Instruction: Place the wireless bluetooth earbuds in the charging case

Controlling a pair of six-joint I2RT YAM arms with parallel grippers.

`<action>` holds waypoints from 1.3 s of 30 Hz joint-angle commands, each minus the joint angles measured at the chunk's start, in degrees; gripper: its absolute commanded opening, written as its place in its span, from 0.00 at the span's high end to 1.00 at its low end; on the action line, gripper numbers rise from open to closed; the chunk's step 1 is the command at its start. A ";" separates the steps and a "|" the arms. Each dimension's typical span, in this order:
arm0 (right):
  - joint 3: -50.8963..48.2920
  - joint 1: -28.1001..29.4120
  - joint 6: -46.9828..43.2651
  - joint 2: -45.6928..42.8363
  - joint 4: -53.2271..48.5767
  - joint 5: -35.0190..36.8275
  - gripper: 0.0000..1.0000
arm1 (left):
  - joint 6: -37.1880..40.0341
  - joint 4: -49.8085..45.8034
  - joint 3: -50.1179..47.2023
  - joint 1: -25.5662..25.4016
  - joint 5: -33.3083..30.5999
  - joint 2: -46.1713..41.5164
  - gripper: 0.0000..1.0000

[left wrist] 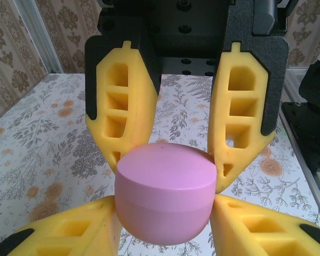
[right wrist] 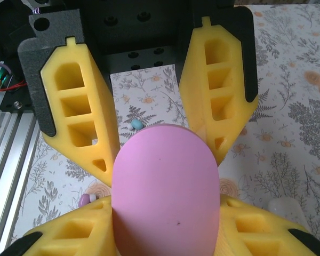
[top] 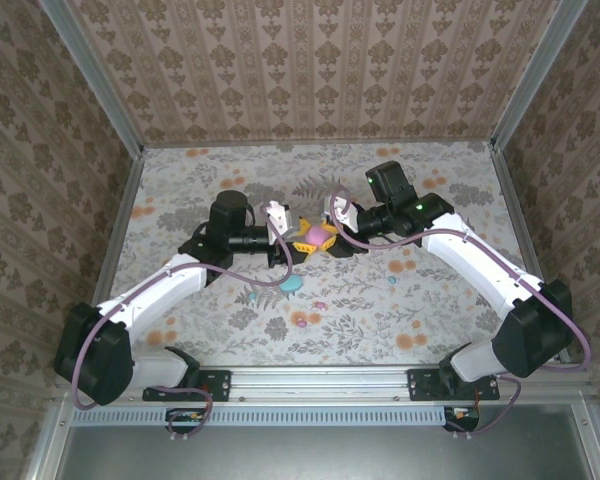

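A pink charging case (top: 318,235), lid closed, hangs above the middle of the table, gripped from the right. My left gripper (top: 304,243) is part open around it from the left and my right gripper (top: 331,232) is shut on it from the right. In the left wrist view the case (left wrist: 164,194) sits between my yellow fingers (left wrist: 69,234), with the right gripper's fingers (left wrist: 120,112) clamping its far end. In the right wrist view the case (right wrist: 165,192) stands tall. Beyond it on the table lie a teal earbud (right wrist: 136,124) and a magenta earbud (right wrist: 85,200).
A teal oval case (top: 291,284) lies on the floral table just near of the grippers, with small buds (top: 300,320) closer to the front rail (top: 320,380). A whitish rounded object (right wrist: 285,207) lies at the lower right of the right wrist view. Wallpapered walls enclose the table.
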 commanded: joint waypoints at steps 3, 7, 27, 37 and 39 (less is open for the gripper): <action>0.96 0.87 -1.53 -0.32 -1.42 1.97 0.61 | -0.45 0.79 1.87 -0.96 1.53 0.29 0.52; 0.70 0.93 -1.23 -0.71 -0.76 1.29 0.61 | -0.25 0.20 1.94 -0.98 1.43 0.38 0.54; -11.16 -3.61 18.56 -12.04 19.03 0.91 0.41 | -16.76 24.45 -4.26 2.13 -3.43 -1.87 0.70; -1.77 -7.82 83.02 -7.89 22.73 0.33 0.38 | -17.41 33.59 -6.39 0.16 -11.81 -4.65 0.69; -2.09 -7.82 92.75 -6.61 26.85 -2.54 0.38 | -17.47 35.33 -6.33 -0.38 -12.02 -4.38 0.69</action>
